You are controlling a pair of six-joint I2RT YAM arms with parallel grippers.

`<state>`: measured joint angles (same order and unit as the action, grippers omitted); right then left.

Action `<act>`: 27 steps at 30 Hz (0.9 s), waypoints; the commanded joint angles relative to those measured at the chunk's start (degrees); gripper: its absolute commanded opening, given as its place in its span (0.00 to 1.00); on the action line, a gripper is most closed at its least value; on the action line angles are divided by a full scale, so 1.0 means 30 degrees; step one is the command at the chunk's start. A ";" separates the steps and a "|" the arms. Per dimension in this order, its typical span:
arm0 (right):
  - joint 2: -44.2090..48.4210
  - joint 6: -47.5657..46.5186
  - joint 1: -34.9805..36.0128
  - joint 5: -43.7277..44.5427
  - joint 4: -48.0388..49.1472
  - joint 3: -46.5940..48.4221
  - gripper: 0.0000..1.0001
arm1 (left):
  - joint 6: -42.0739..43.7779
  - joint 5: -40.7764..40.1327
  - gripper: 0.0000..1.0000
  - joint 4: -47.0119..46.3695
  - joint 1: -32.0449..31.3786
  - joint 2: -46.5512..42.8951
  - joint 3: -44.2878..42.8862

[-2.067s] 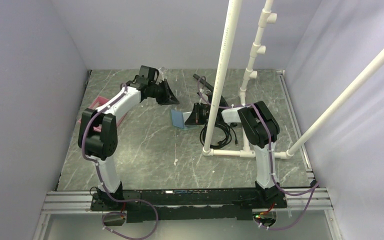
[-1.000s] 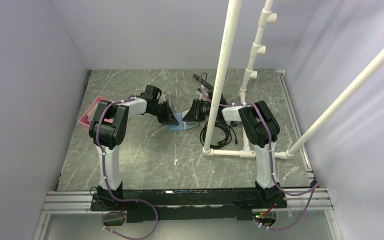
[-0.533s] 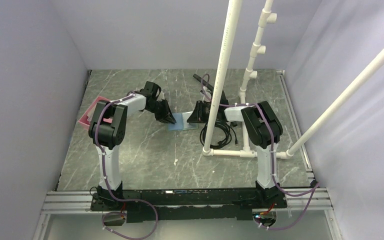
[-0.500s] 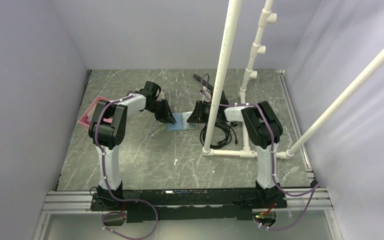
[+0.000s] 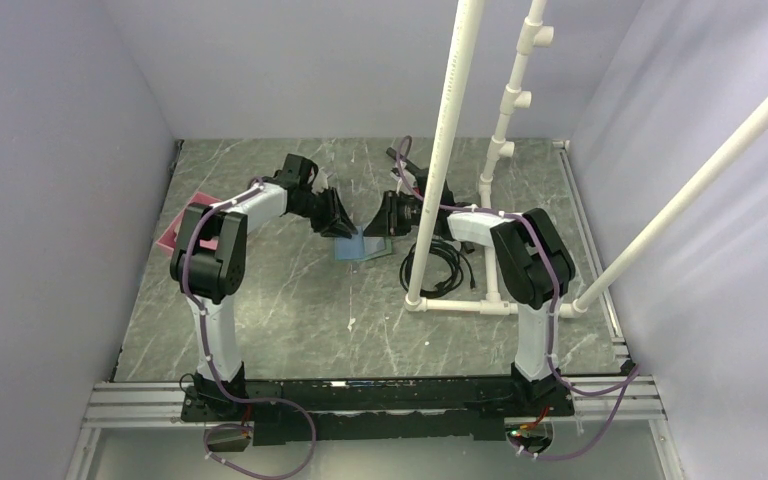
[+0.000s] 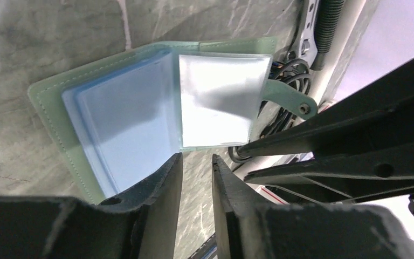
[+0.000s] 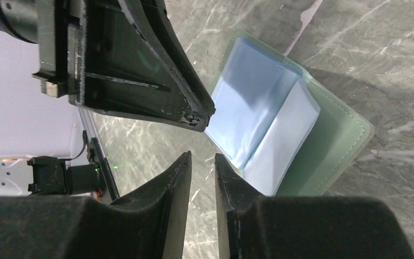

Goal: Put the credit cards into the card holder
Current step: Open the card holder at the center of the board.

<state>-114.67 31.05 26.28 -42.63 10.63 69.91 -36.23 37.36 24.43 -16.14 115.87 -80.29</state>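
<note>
The card holder [image 5: 360,248] lies open on the table, muted green outside and pale blue inside. In the left wrist view [image 6: 124,124] a clear sleeve page [image 6: 221,100] and the closure tab [image 6: 288,100] show. It also shows in the right wrist view [image 7: 329,145]. My left gripper [image 5: 341,224] [image 6: 197,156] hovers at its left edge, partly open and empty. My right gripper [image 5: 372,226] [image 7: 202,155] faces it from the right, also partly open and empty. No credit cards are in view.
A pink tray [image 5: 175,232] lies at the far left, partly behind the left arm. A white pipe frame [image 5: 440,150] stands right of the holder, with a coil of black cable [image 5: 447,265] at its foot. Walls close in on the left, back and right.
My left gripper swung down to the holder's left edge, then drew back a little toward the far side. My right gripper rose slightly. The holder stays open.
</note>
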 commanded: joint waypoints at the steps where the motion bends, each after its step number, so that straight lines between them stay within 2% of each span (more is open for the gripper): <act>1: -0.0461 0.0190 -0.0085 -0.0342 0.0904 0.0358 0.25 | -0.0320 0.0451 0.31 -0.0482 0.0048 -0.0437 -0.0618; 7: -0.1461 0.0829 -0.0494 0.0096 0.2007 -0.1046 0.25 | -0.0450 -0.1622 0.38 -0.1234 0.0422 0.0249 0.1140; 11: -0.1608 0.0601 -0.0646 0.0856 0.1433 -0.1139 0.25 | 0.0039 -0.2723 0.37 -0.0853 0.0601 0.1011 0.1624; 20: -0.1138 -0.0114 -0.0631 0.1057 0.0790 -0.0772 0.25 | 0.0413 -0.3121 0.39 -0.0228 0.0609 0.0357 0.1177; 27: 0.0815 0.0277 -0.0433 0.0447 0.0068 -0.0473 0.29 | 0.0719 -0.1531 0.56 -0.0161 0.0605 -0.0891 0.0359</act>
<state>-118.72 32.36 24.60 -40.75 11.09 66.63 -36.77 34.09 21.98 -14.74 116.42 -76.58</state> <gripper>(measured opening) 0.266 0.526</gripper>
